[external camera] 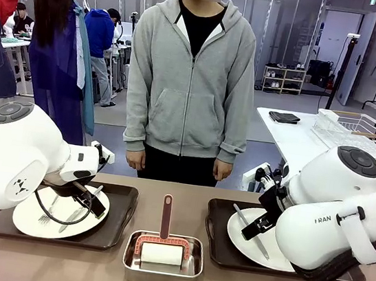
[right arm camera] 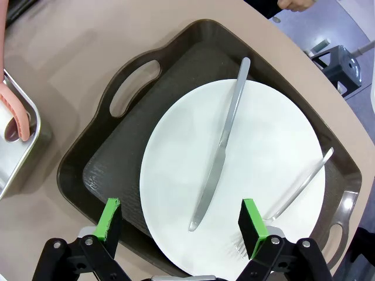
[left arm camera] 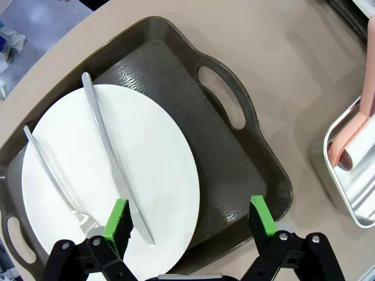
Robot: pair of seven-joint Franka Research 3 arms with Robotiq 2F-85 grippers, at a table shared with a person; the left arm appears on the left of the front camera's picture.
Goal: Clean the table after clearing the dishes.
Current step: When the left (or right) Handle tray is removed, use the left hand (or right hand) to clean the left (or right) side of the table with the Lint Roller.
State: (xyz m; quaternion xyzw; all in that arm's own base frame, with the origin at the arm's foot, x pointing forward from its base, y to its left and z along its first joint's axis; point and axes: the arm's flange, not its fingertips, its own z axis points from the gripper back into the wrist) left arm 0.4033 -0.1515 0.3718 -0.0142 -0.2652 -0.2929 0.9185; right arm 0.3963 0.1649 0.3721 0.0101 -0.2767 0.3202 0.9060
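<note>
The taupe table [external camera: 53, 266] bears two dark trays [external camera: 118, 228] flanking a steel pan [external camera: 129, 262].

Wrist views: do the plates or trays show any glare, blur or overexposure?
Left wrist view: sharp, evenly lit; the left plate reads almost flat white, with a soft sheen on the left tray floor. Right wrist view: equally sharp; the right plate is just as bright, and the knife carries a mild highlight along its blade.

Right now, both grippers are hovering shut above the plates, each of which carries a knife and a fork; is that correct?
Not quite: both are open, not shut. The wrist views show the left gripper and the right gripper with jaws spread wide above the left plate and the right plate. The rest holds.
</note>
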